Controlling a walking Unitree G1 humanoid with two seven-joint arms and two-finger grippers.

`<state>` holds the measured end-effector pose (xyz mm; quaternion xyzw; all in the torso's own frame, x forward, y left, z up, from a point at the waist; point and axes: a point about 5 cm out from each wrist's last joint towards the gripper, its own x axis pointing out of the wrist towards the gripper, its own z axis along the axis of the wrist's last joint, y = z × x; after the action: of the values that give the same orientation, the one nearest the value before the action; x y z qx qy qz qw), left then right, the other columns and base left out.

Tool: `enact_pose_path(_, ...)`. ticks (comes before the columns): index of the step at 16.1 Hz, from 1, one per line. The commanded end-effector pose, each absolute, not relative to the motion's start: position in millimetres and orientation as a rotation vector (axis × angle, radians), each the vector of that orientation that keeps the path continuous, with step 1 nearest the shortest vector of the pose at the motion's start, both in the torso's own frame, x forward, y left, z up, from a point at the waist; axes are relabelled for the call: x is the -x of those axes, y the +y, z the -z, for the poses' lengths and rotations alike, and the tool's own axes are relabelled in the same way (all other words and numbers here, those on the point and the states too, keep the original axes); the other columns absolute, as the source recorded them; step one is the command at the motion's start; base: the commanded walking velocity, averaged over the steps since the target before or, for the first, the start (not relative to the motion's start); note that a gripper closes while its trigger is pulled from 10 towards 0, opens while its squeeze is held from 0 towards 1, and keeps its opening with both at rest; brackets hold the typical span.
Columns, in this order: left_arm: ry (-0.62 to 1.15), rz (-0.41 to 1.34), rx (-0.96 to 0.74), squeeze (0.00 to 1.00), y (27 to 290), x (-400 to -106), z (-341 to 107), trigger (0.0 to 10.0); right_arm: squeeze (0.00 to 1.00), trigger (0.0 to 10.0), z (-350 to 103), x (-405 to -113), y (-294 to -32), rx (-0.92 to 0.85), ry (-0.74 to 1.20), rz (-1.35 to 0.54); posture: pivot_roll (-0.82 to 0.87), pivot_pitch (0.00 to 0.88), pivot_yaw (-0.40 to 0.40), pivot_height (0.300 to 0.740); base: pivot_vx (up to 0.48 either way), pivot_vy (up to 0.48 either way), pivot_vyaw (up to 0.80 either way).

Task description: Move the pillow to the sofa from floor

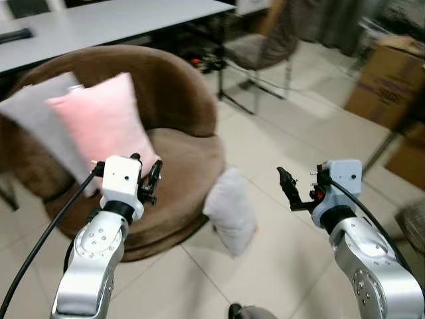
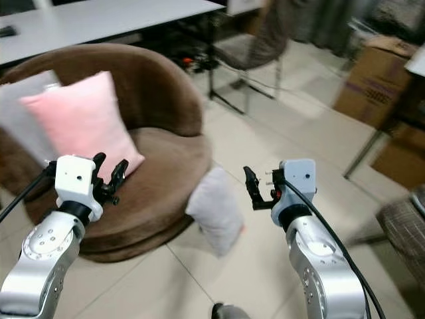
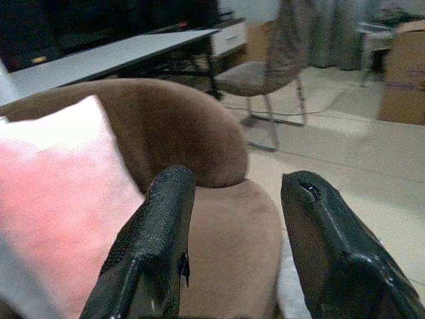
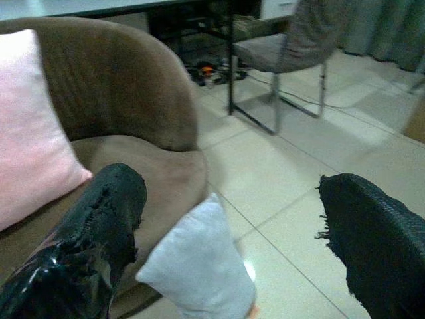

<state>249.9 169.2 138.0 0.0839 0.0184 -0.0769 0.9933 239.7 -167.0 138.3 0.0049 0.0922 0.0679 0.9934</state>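
A light grey pillow (image 1: 230,209) stands on the tiled floor, leaning against the front right side of a round brown sofa chair (image 1: 179,166). On the sofa a pink pillow (image 1: 103,126) rests against the backrest, with another grey pillow (image 1: 33,113) behind it to the left. My left gripper (image 1: 149,181) hovers open over the sofa seat, just below the pink pillow. My right gripper (image 1: 299,188) is open wide above the floor, to the right of the fallen pillow (image 4: 199,266) and not touching it. Both hold nothing.
A white table (image 1: 99,23) stands behind the sofa. A grey chair (image 1: 262,46) with metal legs and some cables sit at the back. Cardboard boxes (image 1: 388,80) are stacked at the right. Open tiled floor (image 1: 292,139) lies to the right of the pillow.
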Motion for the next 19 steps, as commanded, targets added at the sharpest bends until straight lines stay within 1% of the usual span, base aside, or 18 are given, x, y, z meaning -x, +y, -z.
enact_pose_path(1, 0.033, 0.149, -0.18, 0.0, 170.3, -252.8, -139.3, 10.0, 0.0, 10.0, -138.6, -240.0, -168.4, -0.008, 0.186, -0.121, -0.01, 0.0, 0.022, 0.74, 0.0, 0.0, -0.8)
enact_pose_path(7, 0.012, 0.147, -0.18, 0.0, 173.6, -258.0, -143.6, 10.0, 0.0, 10.0, -137.9, -240.5, -167.2, -0.018, 0.191, -0.118, -0.01, 0.0, 0.026, 0.74, 0.0, 0.0, -0.8)
enact_pose_path(19, 0.022, 0.156, -0.188, 0.0, 173.0, -260.8, -141.0, 10.0, 0.0, 10.0, -139.0, -240.2, -168.2, -0.011, 0.191, -0.108, -0.01, 0.0, 0.033, 0.74, 0.0, 0.37, -0.8)
